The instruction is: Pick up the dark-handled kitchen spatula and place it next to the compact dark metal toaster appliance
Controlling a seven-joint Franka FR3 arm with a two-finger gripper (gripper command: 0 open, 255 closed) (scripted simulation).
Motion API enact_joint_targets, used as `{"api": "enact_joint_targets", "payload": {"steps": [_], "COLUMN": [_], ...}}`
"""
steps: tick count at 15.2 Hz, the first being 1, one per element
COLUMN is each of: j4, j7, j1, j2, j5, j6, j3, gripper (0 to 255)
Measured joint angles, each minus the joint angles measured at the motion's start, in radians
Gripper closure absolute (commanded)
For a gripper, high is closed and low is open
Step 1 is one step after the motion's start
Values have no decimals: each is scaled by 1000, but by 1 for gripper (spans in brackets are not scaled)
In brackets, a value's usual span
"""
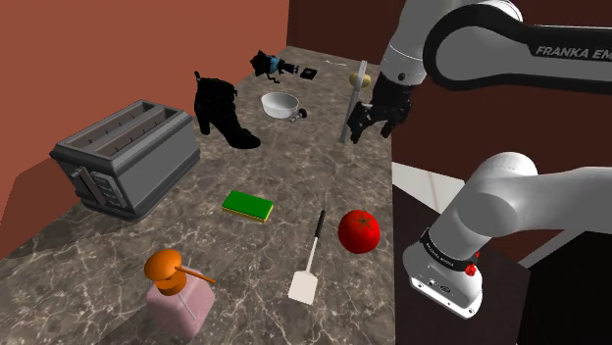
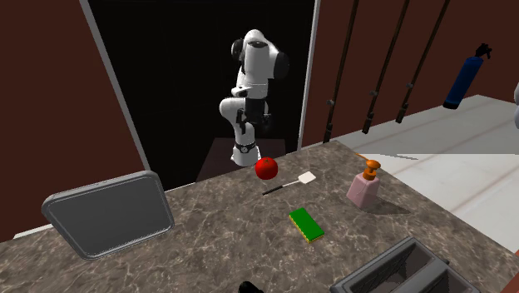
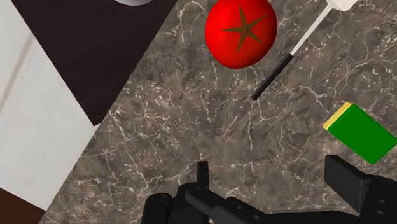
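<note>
- I am holding my hand (image 1: 365, 127) up in the air above the table (image 1: 245, 265), near the table's edge on my stand's side.
- In the wrist view my two fingers (image 3: 202, 177) are standing wide apart, clasping nothing, and bare marble is showing between them.
- The spatula (image 1: 309, 257) is lying flat on the table, well apart from my hand. In the shoulder view its white blade is pointing toward the picture's lower edge, and its thin dark handle is pointing up toward my hand.
- A red tomato (image 1: 359, 231) is sitting just beside the handle, on the shoulder view's right of it. The two are not touching.
- A green sponge (image 1: 247, 206) with a yellow edge is lying on the handle's other side, near it but apart.
- In the wrist view the handle's end is lying between the tomato and the sponge, and it is closer to my fingers than the blade is.
- The toaster (image 1: 127, 155), dark grey with two slots, is standing at the shoulder view's left. It is well apart from the spatula, with the sponge lying between them.
- A pink soap bottle (image 1: 177, 289) with an orange pump is standing near the blade, toward the shoulder view's lower left.
- A black boot (image 1: 221, 110) and a white cup (image 1: 280, 105) are standing farther back on the table, beyond the toaster.
- In the second exterior view a grey tray (image 2: 100, 185) is sitting at the table's left end, and a black area is showing behind my arm.
</note>
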Motion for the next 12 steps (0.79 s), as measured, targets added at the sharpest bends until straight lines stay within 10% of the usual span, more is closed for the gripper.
{"api": "enact_joint_targets", "payload": {"steps": [12], "j4": [-187], "j7": [516], "j1": [59], "j2": [111], "j5": [316], "j6": [272], "j3": [391], "gripper": [0]}}
